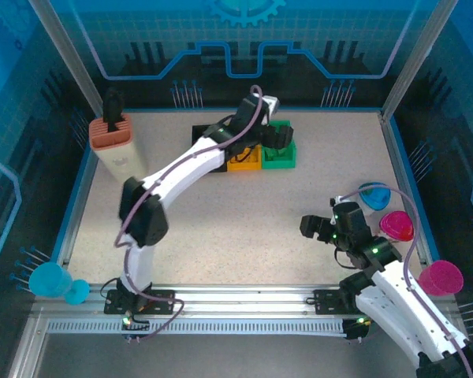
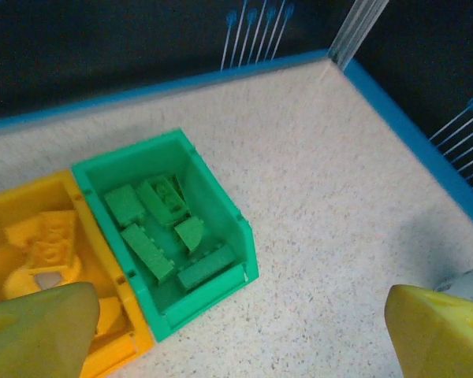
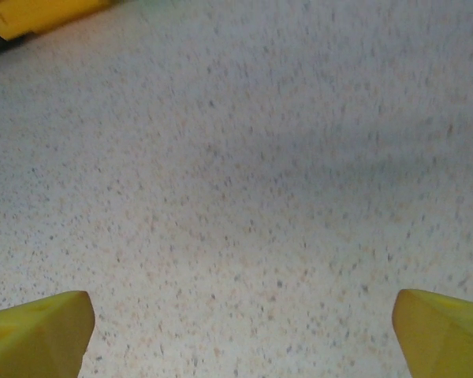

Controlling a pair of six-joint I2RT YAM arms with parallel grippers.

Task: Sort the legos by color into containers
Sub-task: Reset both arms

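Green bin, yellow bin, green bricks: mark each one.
green bin [image 2: 209,301], left wrist view, outer front wall.
yellow bin [image 2: 122,346], left wrist view, front wall.
green bricks [image 2: 148,252], left wrist view, top of a long brick.

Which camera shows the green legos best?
Left wrist camera: it looks down into the green bin, green legos plain. From the top camera the bin is tiny, partly under the left hand. The right wrist faces table.
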